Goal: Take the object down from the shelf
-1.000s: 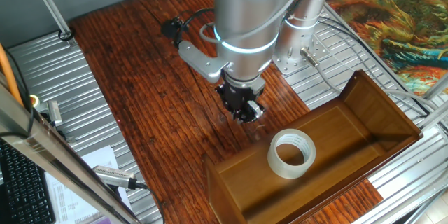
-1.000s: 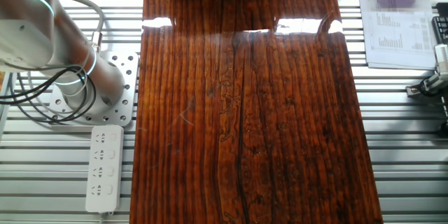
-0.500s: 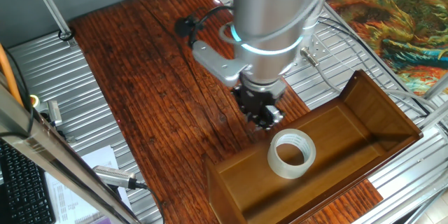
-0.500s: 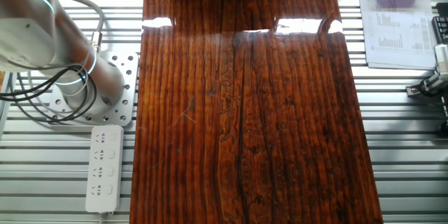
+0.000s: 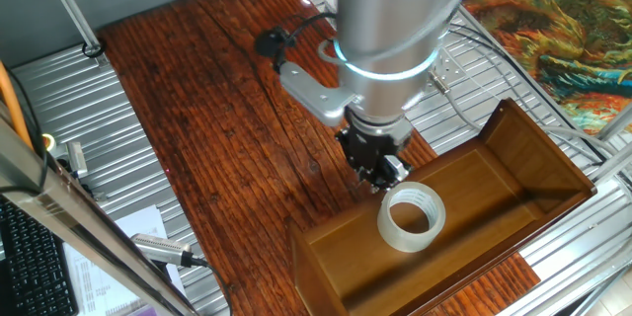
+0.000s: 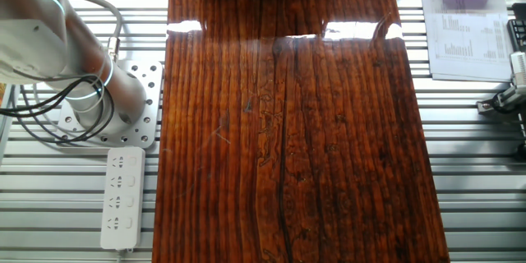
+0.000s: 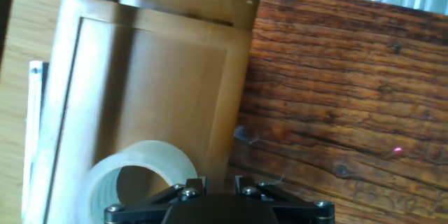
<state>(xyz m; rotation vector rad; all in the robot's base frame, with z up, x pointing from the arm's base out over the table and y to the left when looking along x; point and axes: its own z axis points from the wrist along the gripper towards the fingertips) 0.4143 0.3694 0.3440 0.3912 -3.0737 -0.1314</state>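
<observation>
The roll of whitish tape (image 5: 411, 218) lies flat on the floor of the brown wooden shelf tray (image 5: 538, 148), near its left end. My gripper (image 5: 382, 170) hangs well above and left of the roll, over the tray's far wall, and holds nothing. In the hand view the roll (image 7: 133, 175) sits at the lower left on the tray floor (image 7: 161, 84), left of my gripper (image 7: 218, 182). The fingertips (image 7: 194, 183) show only at the bottom edge, with a narrow gap between them. The gripper is out of the other fixed view.
The tray stands on the dark red-brown tabletop (image 5: 207, 118), with ridged metal table (image 5: 69, 99) around it. A patterned cloth (image 5: 563, 30) lies at the back right. The other fixed view shows the arm's base (image 6: 90, 107), a power strip (image 6: 121, 197) and papers (image 6: 464, 33).
My arm has moved right and forward, bringing the gripper from over the tabletop to well above the tray's edge beside the tape roll. The roll and tray have not moved.
</observation>
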